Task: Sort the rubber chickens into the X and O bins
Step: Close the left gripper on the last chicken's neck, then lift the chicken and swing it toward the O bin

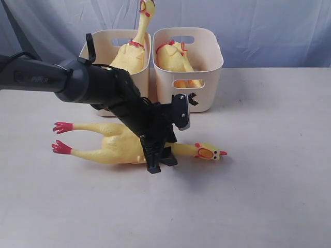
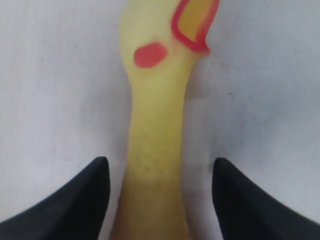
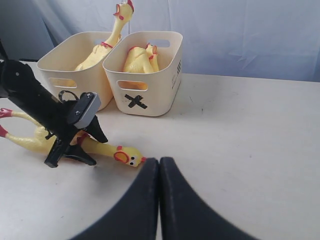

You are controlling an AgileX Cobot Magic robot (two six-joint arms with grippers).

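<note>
One rubber chicken [image 1: 111, 147] lies flat on the table, red feet to the left and head [image 1: 209, 151] to the right. My left gripper [image 1: 162, 164] stands over its neck, open. In the left wrist view the neck [image 2: 157, 150] runs between the two black fingers [image 2: 92, 200] with table showing on both sides. A second chicken [image 1: 132, 51] stands in the left bin [image 1: 98, 44], its head above the rim. Another chicken [image 3: 140, 60] lies in the X bin [image 3: 160, 97]. My right gripper [image 3: 159, 161] is shut and empty, high over the table.
The two cream bins stand side by side at the back of the table, in front of a blue-grey cloth backdrop [image 1: 258, 26]. The left arm [image 1: 46, 77] stretches across from the left edge. The left arm hides most of the mark on the left bin.
</note>
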